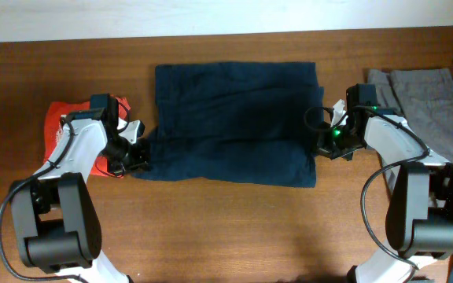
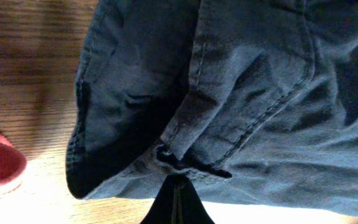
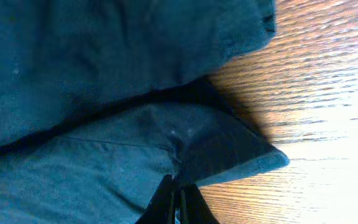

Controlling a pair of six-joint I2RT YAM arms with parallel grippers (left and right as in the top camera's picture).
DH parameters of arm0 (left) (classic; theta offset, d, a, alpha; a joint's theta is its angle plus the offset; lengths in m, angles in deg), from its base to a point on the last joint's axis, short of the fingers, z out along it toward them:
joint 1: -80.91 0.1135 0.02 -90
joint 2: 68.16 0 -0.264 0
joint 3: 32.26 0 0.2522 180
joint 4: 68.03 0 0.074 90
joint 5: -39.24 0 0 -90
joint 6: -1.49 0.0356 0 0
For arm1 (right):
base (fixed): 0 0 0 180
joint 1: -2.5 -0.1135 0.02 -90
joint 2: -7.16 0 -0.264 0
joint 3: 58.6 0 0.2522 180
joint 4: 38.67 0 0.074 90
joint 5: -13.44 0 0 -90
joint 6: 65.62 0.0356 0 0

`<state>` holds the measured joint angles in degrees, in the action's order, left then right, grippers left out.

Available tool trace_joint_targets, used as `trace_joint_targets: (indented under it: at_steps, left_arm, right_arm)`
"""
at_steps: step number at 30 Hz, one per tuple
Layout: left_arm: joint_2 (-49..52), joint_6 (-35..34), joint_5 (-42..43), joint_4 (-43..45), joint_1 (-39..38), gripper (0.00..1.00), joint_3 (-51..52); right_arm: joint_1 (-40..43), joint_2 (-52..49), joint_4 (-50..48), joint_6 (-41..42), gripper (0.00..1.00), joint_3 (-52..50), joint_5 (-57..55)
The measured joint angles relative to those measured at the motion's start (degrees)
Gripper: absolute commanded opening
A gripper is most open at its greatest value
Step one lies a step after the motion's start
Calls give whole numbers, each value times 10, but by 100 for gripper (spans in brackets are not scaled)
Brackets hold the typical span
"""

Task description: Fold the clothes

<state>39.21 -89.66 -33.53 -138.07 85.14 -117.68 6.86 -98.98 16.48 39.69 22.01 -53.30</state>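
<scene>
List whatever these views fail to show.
- Overhead: red garment partly under the left arm; grey clothes cut by the right edge.
- Wrist views: left gripper and right gripper cropped by the bottom edge, tips pinching the dark blue garment; its type is unclear.

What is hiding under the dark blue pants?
Only the wooden table shows around the dark blue pants. Their folded layers lie on each other. Anything beneath the middle is covered, so I cannot tell.
</scene>
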Motion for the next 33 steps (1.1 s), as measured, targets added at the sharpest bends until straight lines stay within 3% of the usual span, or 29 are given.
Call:
trace_joint_targets:
  at_steps: [6,9,16,23,29,33]
  left_arm:
    - [0,0,1,0,0,1,0]
    - [0,0,2,0,0,1,0]
    - [0,0,2,0,0,1,0]
    - [0,0,2,0,0,2,0]
    - [0,7,49,3,0,11,0]
    - [0,49,97,32,-12,23,0]
  right_arm:
    - [12,28,63,-59,4,14,22]
    - [39,110,99,-97,4,71,17]
    - [78,232,129,-111,4,123,6]
    - [79,248,231,-113,4,124,-4]
    - [79,248,296,-103,4,124,-69]
    - [79,248,318,-63,6,124,-136]
